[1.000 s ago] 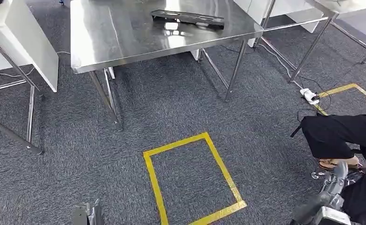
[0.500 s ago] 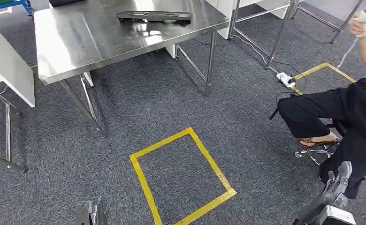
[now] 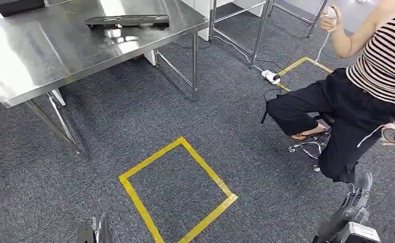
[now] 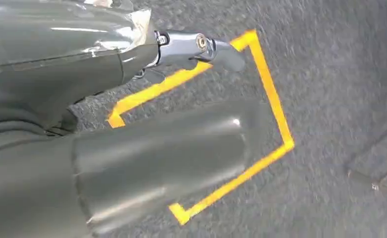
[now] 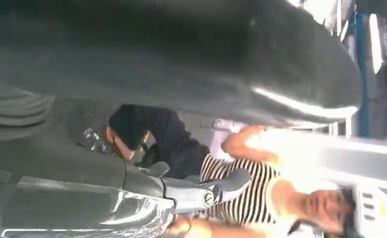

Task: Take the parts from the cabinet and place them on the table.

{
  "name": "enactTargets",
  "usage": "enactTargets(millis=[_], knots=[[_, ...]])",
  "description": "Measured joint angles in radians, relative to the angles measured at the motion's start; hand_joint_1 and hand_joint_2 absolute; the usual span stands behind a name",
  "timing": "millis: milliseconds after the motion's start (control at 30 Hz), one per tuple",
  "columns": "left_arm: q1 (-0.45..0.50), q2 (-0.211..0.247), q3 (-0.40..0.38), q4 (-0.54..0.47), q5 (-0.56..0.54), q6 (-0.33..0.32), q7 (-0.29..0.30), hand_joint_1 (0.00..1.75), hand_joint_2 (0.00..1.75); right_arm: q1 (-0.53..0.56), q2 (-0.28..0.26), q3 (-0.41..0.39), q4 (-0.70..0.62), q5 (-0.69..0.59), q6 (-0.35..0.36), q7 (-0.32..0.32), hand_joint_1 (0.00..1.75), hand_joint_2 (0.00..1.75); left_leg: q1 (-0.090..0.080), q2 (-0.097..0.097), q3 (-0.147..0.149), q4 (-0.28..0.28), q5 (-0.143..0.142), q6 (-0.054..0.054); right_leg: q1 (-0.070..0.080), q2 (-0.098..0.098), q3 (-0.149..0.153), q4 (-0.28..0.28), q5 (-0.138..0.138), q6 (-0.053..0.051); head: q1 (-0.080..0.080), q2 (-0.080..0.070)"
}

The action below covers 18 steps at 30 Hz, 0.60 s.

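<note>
1. Clearly, both hands hang low and carry nothing. The left hand (image 4: pixel 132 129) shows its thick thumb and one dark finger held apart over the carpet, with no part between them; its fingers (image 4: pixel 221 49) are loosely spread.
2. The right hand (image 5: pixel 171 148) is likewise bare: its fingers (image 5: pixel 226 186) stick out straight and grip nothing. From the head camera the right hand sits at the lower right, fingers pointing up and apart.
3. Below the left hand lies a yellow tape square (image 3: pixel 178 192) on the grey carpet (image 3: pixel 134 121).
4. Beside the right hand a person (image 3: pixel 357 96) in a striped top sits on a stool, holding a controller in each hand.
5. Farther out stands the steel surface (image 3: pixel 43 55). One dark flat part (image 3: pixel 127 21) already lies near its far edge, toward the far right corner.
6. My judgement: one part looks delivered. With both hands empty, the robot seems to be between trips, so fetching another part from the cabinet remains.
</note>
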Motion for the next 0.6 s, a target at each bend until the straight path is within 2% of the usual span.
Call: enactTargets(millis=[67, 100, 133, 167, 200, 233, 267, 333, 400, 433, 467, 500, 567, 600], knots=[[0.005, 0.001, 0.000, 0.000, 0.002, 0.002, 0.000, 0.00, 0.00, -0.003, 0.000, 0.001, 0.007, 0.000, 0.005, 0.000, 0.00, 0.00, -0.004, 0.036, -0.005, 0.001, 0.000, 0.000, -0.007, -0.013, -0.076, 0.166, -0.064, 0.004, 0.002, 0.000], [0.006, 0.002, 0.001, 0.000, 0.003, 0.008, 0.000, 0.00, 0.00, -0.003, 0.000, 0.001, 0.011, 0.000, 0.006, 0.000, 0.00, 0.00, -0.004, 0.054, -0.008, 0.003, 0.000, 0.000, -0.010, -0.014, -0.093, 0.209, -0.073, 0.012, 0.003, 0.000], [0.007, 0.003, 0.001, 0.000, 0.003, 0.010, 0.000, 0.00, 0.00, -0.004, -0.001, 0.001, 0.016, 0.000, 0.007, 0.000, 0.00, 0.00, -0.004, 0.069, -0.009, 0.004, 0.000, -0.001, -0.012, -0.017, -0.080, 0.194, -0.064, 0.022, 0.003, 0.000], [0.006, 0.003, 0.002, 0.000, 0.003, 0.010, 0.000, 0.00, 0.00, -0.005, -0.002, 0.002, 0.019, 0.000, 0.007, 0.000, 0.00, 0.00, -0.004, 0.081, -0.009, 0.006, -0.001, -0.002, -0.015, -0.021, -0.041, 0.134, -0.041, 0.035, 0.003, 0.000], [0.005, 0.002, 0.002, 0.000, 0.004, 0.010, 0.000, 0.00, 0.00, -0.008, -0.005, 0.002, 0.022, 0.000, 0.010, 0.000, 0.00, 0.00, -0.004, 0.093, -0.008, 0.009, -0.004, -0.005, -0.018, -0.033, 0.019, 0.031, -0.007, 0.047, 0.004, 0.000], [0.004, 0.002, 0.002, -0.001, 0.004, 0.010, 0.000, 0.00, 0.00, -0.013, -0.006, 0.002, 0.025, 0.000, 0.010, 0.001, 0.00, 0.00, -0.004, 0.105, -0.008, 0.014, -0.007, -0.011, -0.019, -0.065, 0.091, -0.090, 0.027, 0.055, 0.005, 0.000], [0.004, 0.003, 0.003, -0.003, 0.004, 0.010, 0.000, 0.00, 0.00, -0.018, -0.006, 0.003, 0.028, 0.000, 0.010, 0.001, 0.00, 0.00, -0.009, 0.111, -0.008, 0.017, -0.011, -0.016, -0.014, -0.093, 0.104, -0.115, 0.023, 0.040, 0.005, 0.000], [0.002, 0.004, 0.003, -0.004, 0.004, 0.010, 0.000, 0.00, 0.00, -0.022, -0.007, 0.007, 0.031, 0.000, 0.010, 0.003, 0.00, 0.00, -0.013, 0.121, -0.009, 0.022, -0.013, -0.027, -0.009, -0.074, 0.104, -0.115, 0.032, 0.019, 0.003, 0.000], [0.001, 0.001, 0.003, -0.005, 0.008, 0.011, 0.000, 0.00, 0.00, -0.022, -0.009, 0.006, 0.034, 0.000, 0.010, 0.003, 0.00, 0.00, -0.010, 0.139, -0.006, 0.019, -0.011, -0.039, -0.005, -0.056, 0.088, -0.115, 0.035, 0.003, 0.002, 0.000], [0.001, 0.001, 0.003, -0.008, 0.008, 0.010, 0.000, 0.00, 0.00, -0.024, -0.009, 0.007, 0.034, -0.001, 0.010, 0.003, 0.00, 0.00, -0.005, 0.127, -0.011, 0.022, -0.019, -0.048, -0.015, -0.048, 0.098, -0.121, 0.041, -0.006, 0.002, 0.000], [0.000, 0.001, 0.003, -0.008, 0.008, 0.010, -0.001, 0.00, 0.00, -0.027, -0.010, 0.007, 0.035, -0.006, 0.010, 0.003, 0.00, 0.00, -0.002, 0.064, -0.020, 0.052, -0.047, -0.056, -0.018, -0.037, 0.095, -0.122, 0.044, -0.012, -0.006, 0.000], [0.003, 0.001, 0.003, -0.009, 0.008, 0.009, -0.001, 0.00, 0.00, -0.032, -0.010, 0.008, 0.038, -0.007, 0.011, 0.003, 0.00, 0.00, -0.001, 0.035, -0.048, 0.117, -0.092, -0.058, -0.017, -0.028, 0.091, -0.121, 0.047, -0.019, -0.010, 0.000], [0.011, 0.003, 0.003, -0.009, 0.008, -0.015, 0.002, 0.00, 0.00, -0.034, -0.010, 0.014, 0.043, -0.008, 0.013, 0.003, 0.00, 0.00, 0.000, 0.019, -0.126, 0.281, -0.169, -0.060, -0.012, -0.007, 0.083, -0.121, 0.052, -0.026, -0.013, 0.000], [0.015, 0.003, 0.003, -0.009, 0.006, -0.027, 0.004, 0.00, 0.00, -0.034, -0.010, 0.016, 0.048, -0.009, 0.013, 0.003, 0.00, 0.00, 0.001, 0.018, -0.155, 0.336, -0.182, -0.059, -0.010, 0.006, 0.081, -0.120, 0.052, -0.025, -0.014, 0.000]])
